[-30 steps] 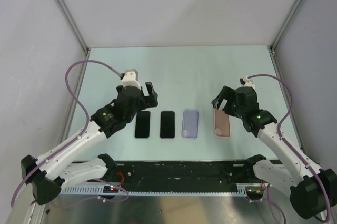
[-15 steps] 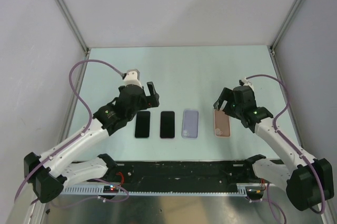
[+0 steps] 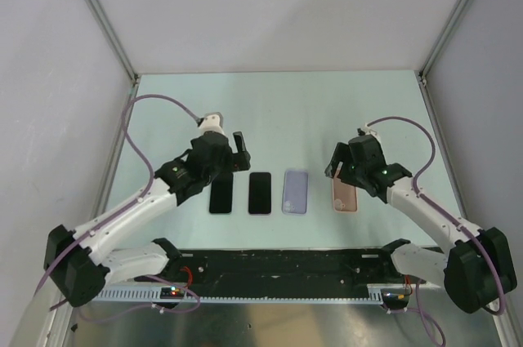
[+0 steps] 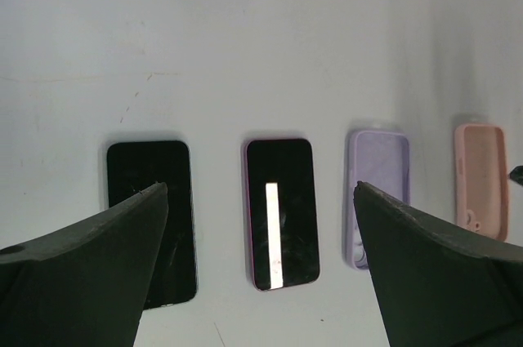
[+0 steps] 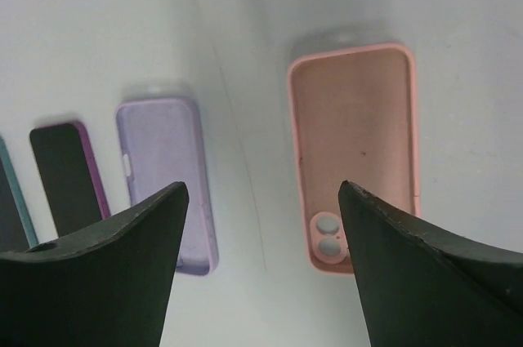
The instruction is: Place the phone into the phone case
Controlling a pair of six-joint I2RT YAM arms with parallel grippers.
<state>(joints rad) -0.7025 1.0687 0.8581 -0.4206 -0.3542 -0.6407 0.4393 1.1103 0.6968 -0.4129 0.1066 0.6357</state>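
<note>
Left gripper (image 3: 235, 153) open, empty, hovering over bench (image 3: 278, 106) w/ black phone (image 3: 221, 193) and purple-edged phone (image 3: 260, 193) below it. Both phones lie flat, side by side, not touching. Right gripper (image 3: 337, 164) also wide open, nothing held, above far end of pink case (image 3: 346, 196). A lilac case (image 3: 295, 191) lies btw purple-edged phone and pink case. Both cases hollow side up, no phone inside.

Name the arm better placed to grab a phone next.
Left. The left gripper, open, hovers by the black phone and the magenta-edged phone, both framed in its wrist view. The right gripper, also open, hangs over the pink case, farther away.
</note>
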